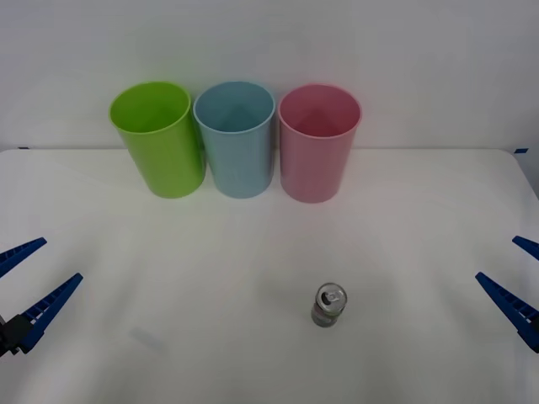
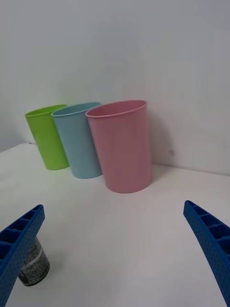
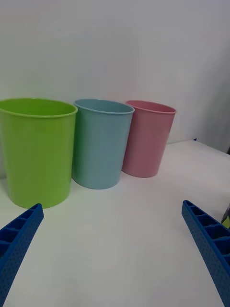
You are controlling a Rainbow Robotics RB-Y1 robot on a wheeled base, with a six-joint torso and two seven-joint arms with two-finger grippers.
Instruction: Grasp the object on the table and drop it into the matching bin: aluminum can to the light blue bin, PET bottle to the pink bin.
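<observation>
The aluminum can [image 1: 328, 305], small and silver with a pull-tab top, stands upright on the white table [image 1: 168, 269], right of centre and near the front. In the right wrist view the can [image 2: 36, 267] sits partly behind one blue finger. The light blue bin [image 1: 236, 139] [image 2: 81, 139] [image 3: 100, 144] stands at the back centre, and the pink bin [image 1: 318, 143] [image 2: 124, 144] [image 3: 148, 139] stands just right of it. My left gripper [image 1: 34, 282] [image 3: 112, 249] hangs open at the far left. At the far right my right gripper [image 1: 515, 273] [image 2: 115, 249] is open too. Both hold nothing. The PET bottle is out of view.
A lime green bin [image 1: 157, 139] [image 2: 48, 136] [image 3: 38, 148] stands left of the light blue one, and the three bins nearly touch in a row along the back wall. Bare tabletop lies between the bins and the can.
</observation>
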